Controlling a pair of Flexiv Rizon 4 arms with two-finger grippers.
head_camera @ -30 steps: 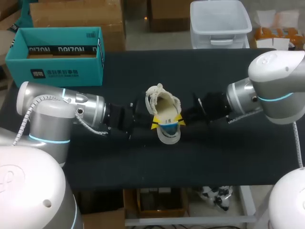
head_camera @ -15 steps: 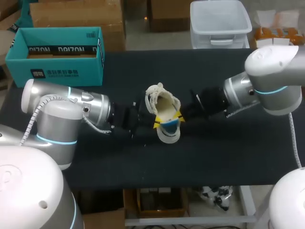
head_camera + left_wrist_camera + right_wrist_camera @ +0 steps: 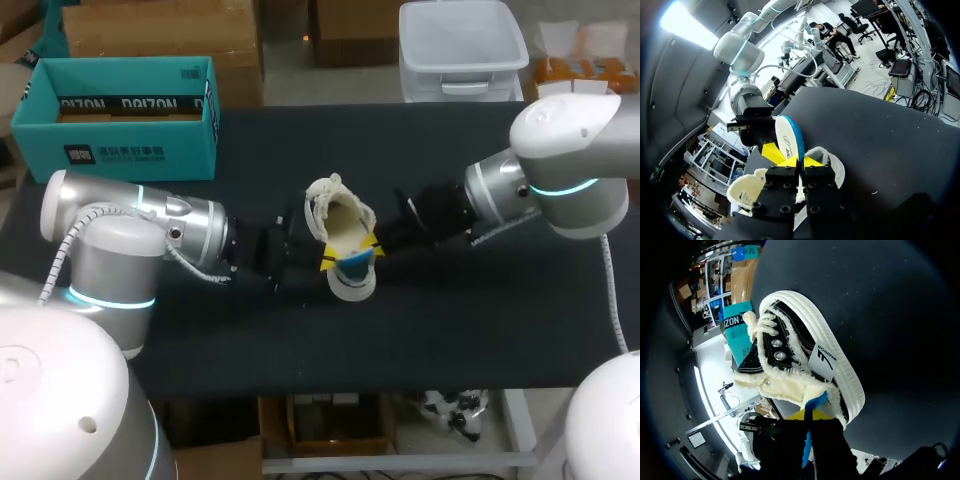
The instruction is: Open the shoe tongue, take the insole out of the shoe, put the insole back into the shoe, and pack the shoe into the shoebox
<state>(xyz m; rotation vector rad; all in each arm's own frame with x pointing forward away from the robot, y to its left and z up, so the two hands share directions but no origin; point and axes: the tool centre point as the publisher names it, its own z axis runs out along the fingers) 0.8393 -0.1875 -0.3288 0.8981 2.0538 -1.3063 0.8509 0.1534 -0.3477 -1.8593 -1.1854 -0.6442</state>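
Observation:
A black canvas shoe [image 3: 340,222] with a white sole and cream fleece lining lies mid-table, heel toward me. Its insole [image 3: 355,264], white with a blue underside, sticks up out of the heel opening. My right gripper [image 3: 374,248] is shut on the insole's edge; in the right wrist view the blue strip [image 3: 814,404] runs between its yellow tips [image 3: 810,416], beside the shoe's [image 3: 805,355] side. My left gripper [image 3: 327,262] is shut on the insole too; its tips [image 3: 800,162] pinch the edge above the shoe opening.
The open teal shoebox [image 3: 120,120] stands at the table's far left corner, also seen as a teal box [image 3: 737,330] beyond the shoe's toe. The black tabletop [image 3: 480,320] is bare in front of and to the right of the shoe.
My right arm has swung a little toward the far side, and the insole's heel end has come down slightly. Both grips have held and the shoe has barely shifted.

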